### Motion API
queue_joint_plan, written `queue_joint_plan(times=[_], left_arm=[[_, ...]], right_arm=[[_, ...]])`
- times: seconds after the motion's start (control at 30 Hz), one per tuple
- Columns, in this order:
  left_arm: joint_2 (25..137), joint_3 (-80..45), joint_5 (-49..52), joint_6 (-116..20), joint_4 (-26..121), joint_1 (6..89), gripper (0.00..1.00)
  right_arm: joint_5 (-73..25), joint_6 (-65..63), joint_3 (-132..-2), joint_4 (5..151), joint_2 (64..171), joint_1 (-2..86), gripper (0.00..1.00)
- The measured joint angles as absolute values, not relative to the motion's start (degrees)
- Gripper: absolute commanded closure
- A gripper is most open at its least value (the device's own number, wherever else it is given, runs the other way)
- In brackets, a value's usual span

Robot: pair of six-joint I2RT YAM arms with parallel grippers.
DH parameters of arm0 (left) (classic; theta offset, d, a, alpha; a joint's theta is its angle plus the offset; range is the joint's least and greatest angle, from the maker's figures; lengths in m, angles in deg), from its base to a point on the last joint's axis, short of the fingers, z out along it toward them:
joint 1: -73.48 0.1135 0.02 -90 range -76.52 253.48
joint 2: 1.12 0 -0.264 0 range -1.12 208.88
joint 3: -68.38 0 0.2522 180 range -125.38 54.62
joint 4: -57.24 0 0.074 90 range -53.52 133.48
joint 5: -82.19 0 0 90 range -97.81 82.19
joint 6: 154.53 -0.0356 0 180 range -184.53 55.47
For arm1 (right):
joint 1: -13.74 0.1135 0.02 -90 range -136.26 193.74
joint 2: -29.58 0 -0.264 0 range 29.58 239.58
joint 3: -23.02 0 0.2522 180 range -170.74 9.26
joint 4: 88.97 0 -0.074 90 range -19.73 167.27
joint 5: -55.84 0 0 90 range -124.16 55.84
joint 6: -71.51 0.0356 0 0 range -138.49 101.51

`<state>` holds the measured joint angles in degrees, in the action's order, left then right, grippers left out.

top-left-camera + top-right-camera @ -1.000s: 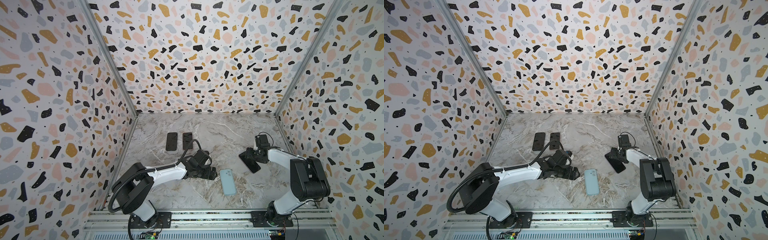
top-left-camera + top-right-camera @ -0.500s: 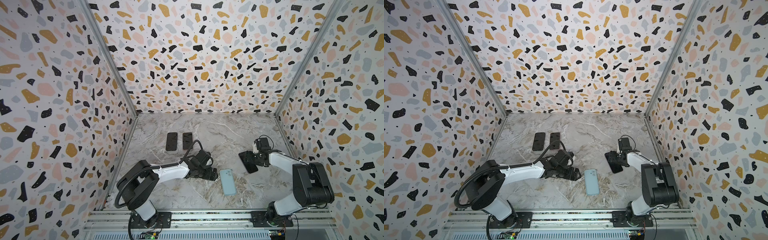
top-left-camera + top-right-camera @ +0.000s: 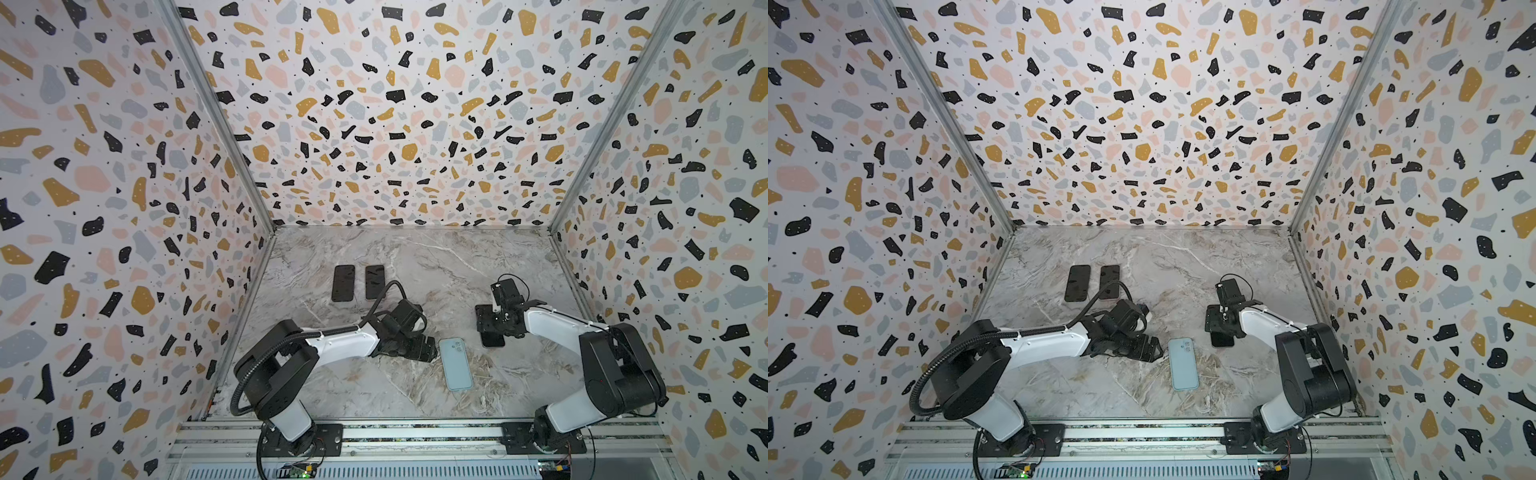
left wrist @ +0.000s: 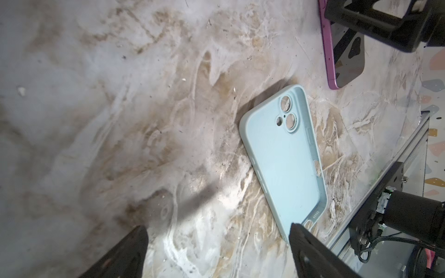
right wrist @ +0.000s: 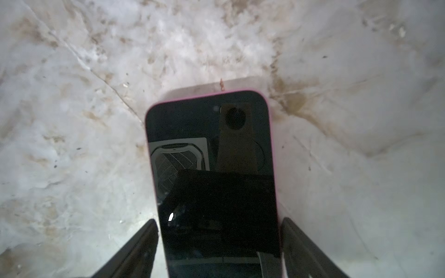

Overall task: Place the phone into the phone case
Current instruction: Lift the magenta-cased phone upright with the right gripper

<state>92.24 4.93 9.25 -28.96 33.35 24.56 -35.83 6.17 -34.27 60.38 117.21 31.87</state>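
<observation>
White links (image 3: 340, 345), black joints (image 3: 615, 374), black cables (image 3: 386, 291)

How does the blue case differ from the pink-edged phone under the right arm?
The blue case is matte, an empty shell with camera holes; the pink-edged phone is dark, glossy. The case lies uncovered; the phone sits between the right gripper's fingers. Both lie on the table.

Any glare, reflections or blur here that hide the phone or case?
Right wrist view: the pink-edged black phone has a glossy screen mirroring a white grille, and the fingers are blurred. Left wrist view: the pale blue silicone phone case is sharp; a shadow band and glare cross the marble table.
</observation>
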Motion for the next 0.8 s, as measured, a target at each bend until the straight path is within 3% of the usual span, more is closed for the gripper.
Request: queue_joint_plan(times=[0.37,0.8], left_arm=[[92.24,4.95,9.95,-28.94,34.77,24.56,0.08],[92.24,4.64,10.02,-27.74,34.57,24.56,0.08]], right_arm=[[-41.88,8.75,-34.33,59.27,118.15,36.09,0.27],[-42.12,10.35,-34.51,59.53,118.11,36.64,0.39]])
